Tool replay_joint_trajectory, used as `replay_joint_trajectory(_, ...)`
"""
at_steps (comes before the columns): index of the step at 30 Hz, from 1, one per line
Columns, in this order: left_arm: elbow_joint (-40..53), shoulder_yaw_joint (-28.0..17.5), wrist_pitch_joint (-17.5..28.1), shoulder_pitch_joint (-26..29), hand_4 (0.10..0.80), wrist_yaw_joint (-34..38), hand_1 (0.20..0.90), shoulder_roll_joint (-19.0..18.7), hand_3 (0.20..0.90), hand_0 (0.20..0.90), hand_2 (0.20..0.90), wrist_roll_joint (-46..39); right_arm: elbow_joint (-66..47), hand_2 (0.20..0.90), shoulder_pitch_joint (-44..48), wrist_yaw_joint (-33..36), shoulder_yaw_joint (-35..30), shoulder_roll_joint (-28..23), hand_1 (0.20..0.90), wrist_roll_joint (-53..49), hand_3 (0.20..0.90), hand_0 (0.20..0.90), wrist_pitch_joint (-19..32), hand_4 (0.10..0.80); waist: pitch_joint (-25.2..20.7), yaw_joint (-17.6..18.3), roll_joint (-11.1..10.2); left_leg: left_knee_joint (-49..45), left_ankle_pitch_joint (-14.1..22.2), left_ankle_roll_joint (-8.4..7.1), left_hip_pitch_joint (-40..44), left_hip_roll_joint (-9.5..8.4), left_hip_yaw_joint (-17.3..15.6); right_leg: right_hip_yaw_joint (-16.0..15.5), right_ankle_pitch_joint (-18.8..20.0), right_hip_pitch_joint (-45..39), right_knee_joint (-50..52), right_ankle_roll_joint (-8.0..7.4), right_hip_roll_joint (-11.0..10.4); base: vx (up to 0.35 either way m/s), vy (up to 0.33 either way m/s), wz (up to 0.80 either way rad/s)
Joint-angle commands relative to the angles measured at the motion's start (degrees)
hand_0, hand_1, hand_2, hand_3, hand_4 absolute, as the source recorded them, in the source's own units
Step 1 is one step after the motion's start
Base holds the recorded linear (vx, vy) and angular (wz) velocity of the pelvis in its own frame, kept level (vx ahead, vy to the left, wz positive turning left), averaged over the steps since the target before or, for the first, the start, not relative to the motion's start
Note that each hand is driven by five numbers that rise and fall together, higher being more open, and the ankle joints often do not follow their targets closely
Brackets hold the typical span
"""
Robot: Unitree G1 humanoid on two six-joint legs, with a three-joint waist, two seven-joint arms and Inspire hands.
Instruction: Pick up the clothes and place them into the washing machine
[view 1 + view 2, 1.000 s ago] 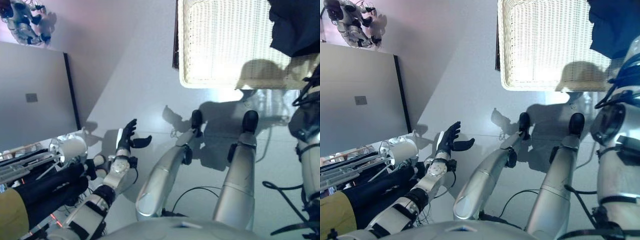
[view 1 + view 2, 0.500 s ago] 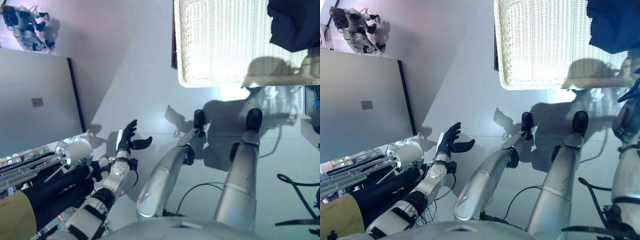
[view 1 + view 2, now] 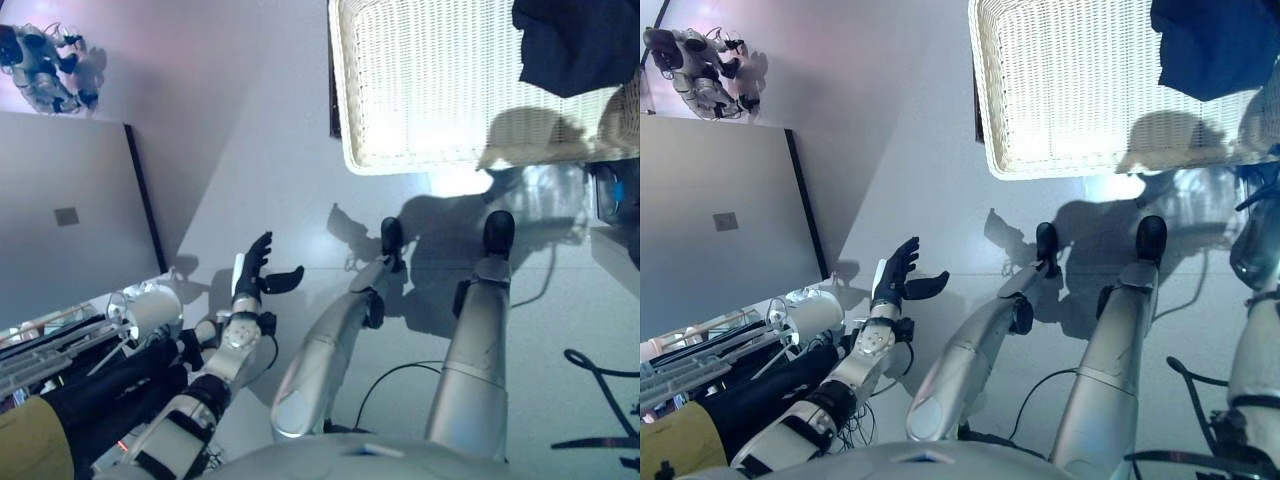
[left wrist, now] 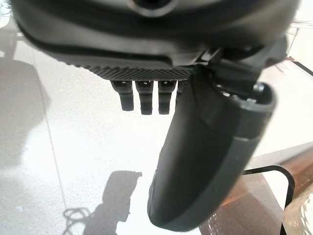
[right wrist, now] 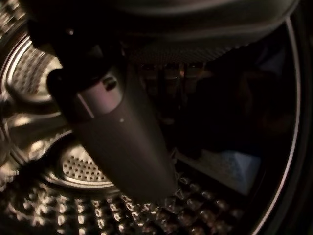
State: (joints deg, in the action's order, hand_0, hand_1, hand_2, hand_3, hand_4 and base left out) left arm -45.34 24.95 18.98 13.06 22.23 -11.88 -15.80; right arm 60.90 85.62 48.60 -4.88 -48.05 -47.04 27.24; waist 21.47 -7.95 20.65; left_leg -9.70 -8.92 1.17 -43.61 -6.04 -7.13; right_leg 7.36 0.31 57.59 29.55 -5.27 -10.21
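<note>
A dark blue garment [image 3: 570, 45] lies over the far right part of the white wicker basket [image 3: 420, 90] on the floor. My left hand [image 3: 255, 275] hovers open over the floor at the lower left, holding nothing; its wrist view shows straight fingers [image 4: 146, 100] above bare tiles. My right arm [image 3: 1252, 330] leaves the picture at the right edge. In the right wrist view my right hand [image 5: 117, 132] is inside the washing machine's perforated steel drum [image 5: 73, 169], thumb and fingers extended. Dark cloth with a light blue patch [image 5: 234, 166] lies in the drum past the fingers.
A large grey panel [image 3: 60, 220] stands at the left, with another robot [image 3: 40, 60] standing beyond it. Clutter with a white cylinder [image 3: 145, 310] and black and yellow fabric [image 3: 90, 410] fills the lower left corner.
The head view has shifted slightly. My right arm has slid out of the left eye view to the right. The left hand has kept its place and stays open.
</note>
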Motion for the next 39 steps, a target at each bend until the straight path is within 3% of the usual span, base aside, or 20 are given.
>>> replay_joint_trajectory(1, -5.9, -3.3, 1.1, -3.8, 0.8, 2.5, 0.9, -1.7, 0.9, 0.9, 0.9, -1.9, -7.0, 0.9, -6.4, -8.3, 3.2, 0.6, 0.9, -6.3, 0.9, 0.9, 8.2, 0.8, -6.4, -1.9, -0.1, -0.9, 3.1, -3.11, -3.3, 0.92, 1.7, -2.0, -3.8, -3.6, -2.0, 1.53, 4.2, 0.0, 0.0, 0.0)
replay_joint_trajectory(9, -7.0, -2.7, 0.8, -2.6, 0.8, 0.0, 0.9, -1.1, 0.9, 0.9, 0.9, -3.4, -7.7, 0.9, -13.3, -19.7, -0.7, 10.0, 0.9, -16.5, 0.9, 0.9, 8.8, 0.8, -5.4, -1.3, -1.8, -1.7, 3.3, -2.86, -1.9, 1.21, 1.7, -2.4, -3.4, -6.2, -2.8, 1.62, 4.6, -0.013, 0.006, -0.07)
replay_joint_trajectory(17, -9.0, -3.4, 0.2, -3.6, 0.8, -2.0, 0.9, -1.5, 0.9, 0.9, 0.9, -3.3, -10.9, 0.9, -22.8, -25.1, -3.1, 17.7, 0.9, -18.6, 0.9, 0.9, 7.9, 0.8, -5.4, -0.6, -4.8, -0.3, 3.4, -2.43, 4.2, 1.3, 2.6, -3.7, -2.5, -13.8, -5.9, 1.38, 4.4, 0.025, 0.029, -0.03)
replay_joint_trajectory(18, -9.6, -4.2, 0.0, -3.9, 0.8, -2.5, 0.9, -1.1, 0.9, 0.9, 0.9, -3.3, -13.3, 0.9, -26.7, -26.6, -2.3, 19.8, 0.9, -17.4, 0.9, 0.9, 7.1, 0.8, -5.7, -0.3, -6.1, 0.7, 3.3, -2.42, 6.3, 1.22, 2.8, -3.8, -1.9, -16.4, -7.3, 1.22, 4.5, 0.079, 0.04, -0.06)
replay_joint_trajectory(20, -10.1, -4.5, -0.2, -4.5, 0.8, -2.8, 0.9, -1.1, 0.9, 0.9, 0.9, -3.2, -15.0, 0.9, -28.9, -27.1, -2.6, 21.4, 0.9, -16.9, 0.9, 0.9, 7.0, 0.8, -5.5, 0.1, -6.7, 1.6, 3.1, -2.33, 8.1, 1.32, 2.9, -4.1, -1.5, -18.6, -8.7, 1.17, 4.5, 0.073, 0.018, -0.12)
replay_joint_trajectory(21, -11.3, -5.3, -0.8, -5.1, 0.8, -3.4, 0.9, -0.7, 0.9, 0.9, 0.9, -3.3, -17.5, 0.9, -33.8, -29.1, -2.5, 25.2, 0.9, -17.5, 0.9, 0.9, 6.9, 0.8, -6.1, 0.6, -8.3, 2.5, 3.1, -2.21, 10.7, 1.58, 3.0, -4.5, -1.1, -21.7, -10.6, 1.03, 4.7, 0.09, 0.018, -0.16)
replay_joint_trajectory(24, -12.2, -6.3, -1.4, -6.3, 0.8, -4.2, 0.9, -0.6, 0.9, 0.9, 0.9, -2.9, -19.2, 0.9, -38.7, -30.5, -2.1, 28.7, 0.9, -17.5, 0.9, 0.9, 5.9, 0.8, -6.4, 1.1, -9.5, 3.9, 3.1, -1.95, 14.2, 1.74, 3.2, -4.6, -0.6, -25.4, -12.5, 0.81, 4.7, 0.083, 0.031, -0.15)
replay_joint_trajectory(29, -16.4, -10.3, -3.4, -9.8, 0.8, -6.6, 0.9, -0.1, 0.9, 0.9, 0.9, -1.5, -23.9, 0.9, -54.6, -35.9, 1.6, 36.3, 0.9, -17.4, 0.9, 0.9, 1.9, 0.8, -9.1, 3.0, -14.1, 6.4, 3.8, -1.44, 24.3, 3.27, 3.4, -5.1, -0.4, -35.6, -16.2, 0.17, 5.0, 0.156, 0.002, -0.16)
replay_joint_trajectory(35, -19.1, -14.2, -4.3, -13.1, 0.8, -7.6, 0.9, -0.1, 0.9, 0.9, 0.9, 1.6, -29.3, 0.9, -67.9, -40.1, 6.7, 38.4, 0.9, -13.2, 0.9, 0.9, -2.7, 0.8, -12.8, 4.3, -17.3, 8.2, 5.8, -1.52, 32.8, 4.27, 2.2, -5.3, 0.1, -44.9, -21.8, -0.64, 5.3, 0.137, -0.05, -0.18)
replay_joint_trajectory(39, -19.9, -16.1, -4.4, -14.5, 0.8, -8.3, 0.9, -0.8, 0.9, 0.9, 0.9, 4.1, -32.0, 0.9, -74.8, -42.8, 10.3, 36.4, 0.9, -8.3, 0.9, 0.9, -6.2, 0.8, -15.2, 4.6, -18.7, 8.4, 6.3, -2.31, 36.9, 5.62, 2.2, -4.8, 0.3, -49.4, -24.2, -0.29, 6.3, 0.116, -0.116, -0.15)
